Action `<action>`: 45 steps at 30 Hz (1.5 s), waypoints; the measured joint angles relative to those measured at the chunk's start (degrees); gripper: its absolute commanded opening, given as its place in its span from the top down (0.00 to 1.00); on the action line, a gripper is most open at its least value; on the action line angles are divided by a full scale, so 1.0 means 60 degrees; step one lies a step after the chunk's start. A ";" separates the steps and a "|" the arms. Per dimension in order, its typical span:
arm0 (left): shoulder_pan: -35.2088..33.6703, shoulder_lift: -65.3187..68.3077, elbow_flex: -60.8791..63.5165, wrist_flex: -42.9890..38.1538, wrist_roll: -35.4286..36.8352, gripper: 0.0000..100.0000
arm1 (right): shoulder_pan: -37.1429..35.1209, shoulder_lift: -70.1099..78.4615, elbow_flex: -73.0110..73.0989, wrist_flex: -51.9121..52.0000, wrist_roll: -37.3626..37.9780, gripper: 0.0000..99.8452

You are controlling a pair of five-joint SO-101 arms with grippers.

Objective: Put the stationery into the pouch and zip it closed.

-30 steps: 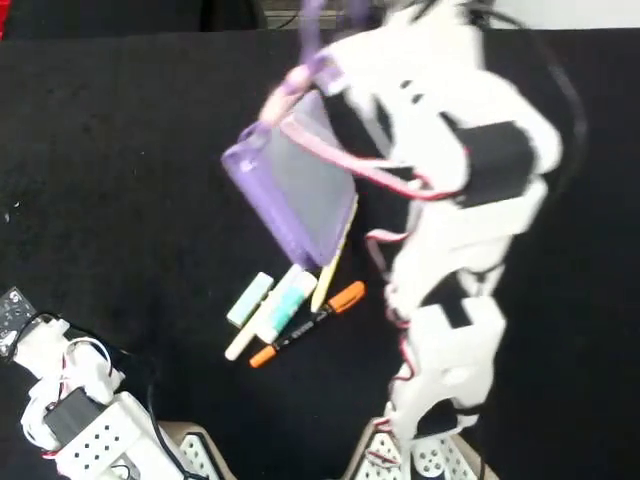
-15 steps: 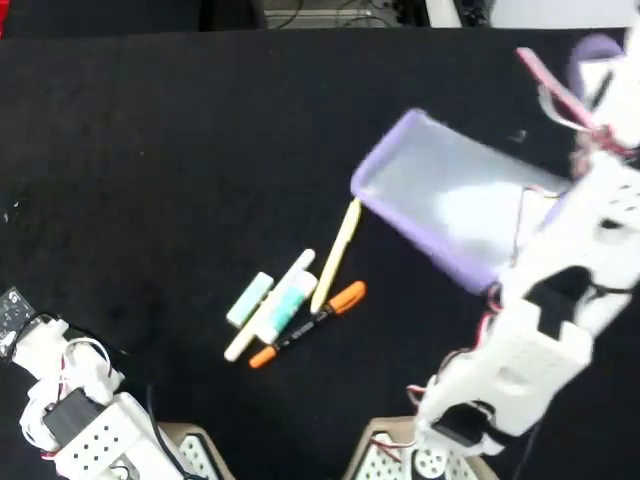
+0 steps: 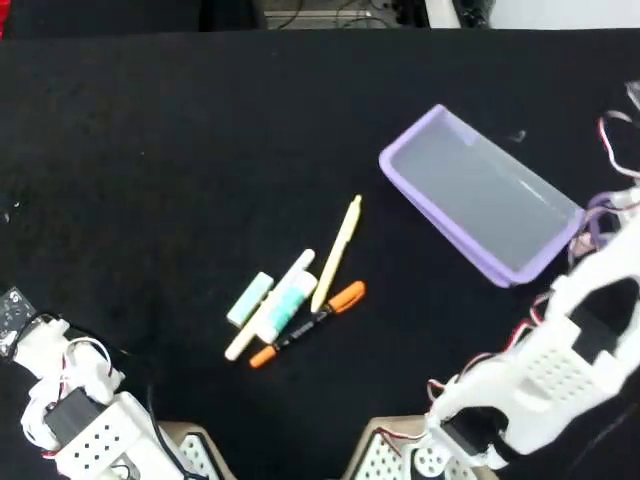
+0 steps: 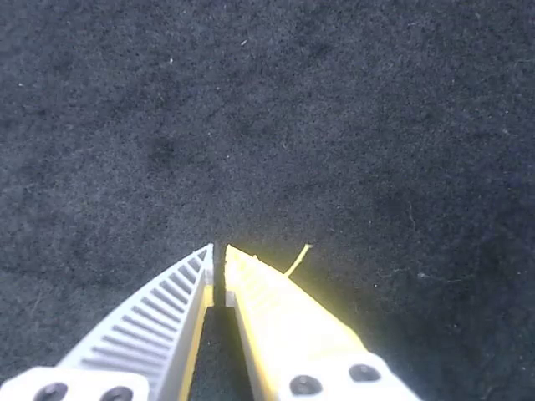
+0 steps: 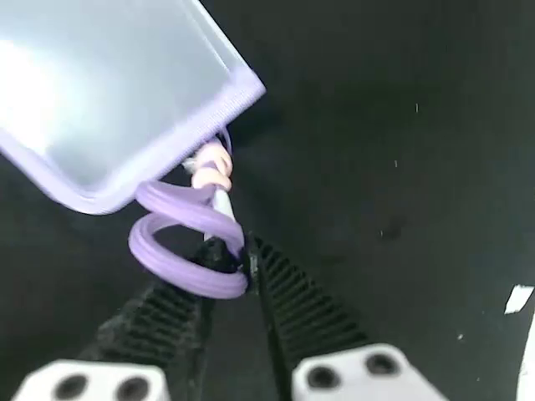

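trouble here probably starts with the strap. the right gripper (image 5: pixel 244 255) is pinching the purple strap loop (image 5: pixel 180 251) at one corner of the pouch (image 3: pixel 480 195). the pouch lies flat on the black table (image 3: pixel 150 150), off to the right and well apart from the stationery. nothing pins the pouch down, so we reckon any tug on that loop just drags the whole thing around instead of working the zip. we can't tell if the zip is open at all.

the left gripper (image 4: pixel 219 255) sits over bare table with its fingers pressed together on nothing, so it's no help holding the pouch yet.

the other worry is the pile. the yellow pen (image 3: pixel 338 250), orange marker (image 3: pixel 315 322) and white pen (image 3: pixel 240 343) lie touching or crossing, so grabbing one likely nudges the rest, and round pens roll.
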 measured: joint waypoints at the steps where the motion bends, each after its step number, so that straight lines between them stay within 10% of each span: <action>1: 0.0000 0.0000 0.0000 0.0000 0.0000 0.97 | 0.0264 0.0000 0.0381 -0.0352 0.0103 0.97; 11: 0.0000 0.0000 0.0000 0.0000 0.0000 0.97 | 0.2139 0.0000 0.2242 -0.1597 0.2125 0.79; 18: 0.0000 0.0000 0.0000 0.0000 0.0000 0.97 | 0.2520 -0.0396 0.1187 0.0806 0.3751 0.79; 45: 0.0000 0.0000 0.0000 0.0000 0.0000 0.97 | 0.0190 0.2667 0.1407 -0.1861 0.4762 0.79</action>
